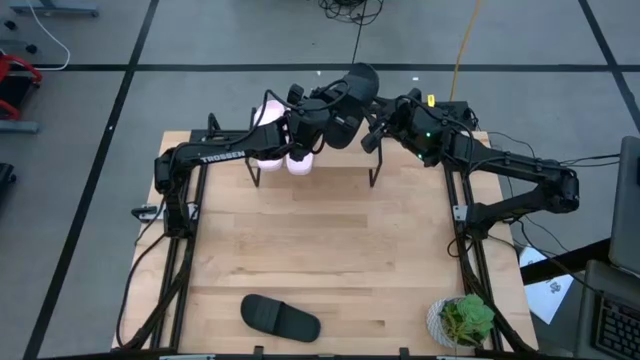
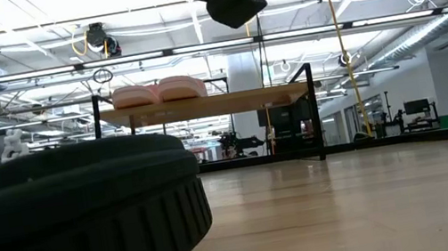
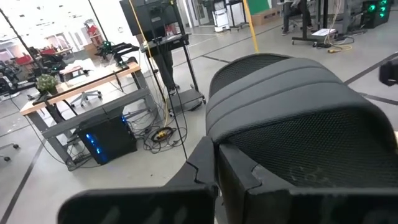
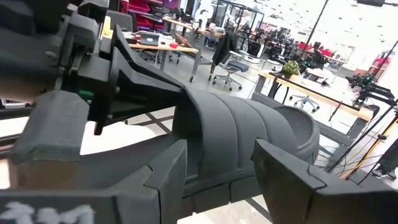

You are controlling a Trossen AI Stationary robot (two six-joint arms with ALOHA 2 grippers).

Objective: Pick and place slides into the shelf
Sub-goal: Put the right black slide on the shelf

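Two arms are meeting high over the far edge of the tabletop (image 1: 330,240), above the right half of the shelf (image 2: 203,106), and between them a black slide (image 1: 350,95) is hanging in the air, so the step in hand looks like a handover or a joint carry of the third slide. The pink pair (image 2: 158,92) is already lying side by side on the left half of the shelf plank, while the other black slide (image 1: 280,317) is waiting at the near edge of the tabletop. The left tool (image 3: 214,180) is pressed together, pinching the slide's rim; the right tool (image 4: 217,165) is partly open around the strap without clearly clamping it. Next, I judge, the slide needs lowering flat onto the bare plank right of the pink pair, without nudging them.
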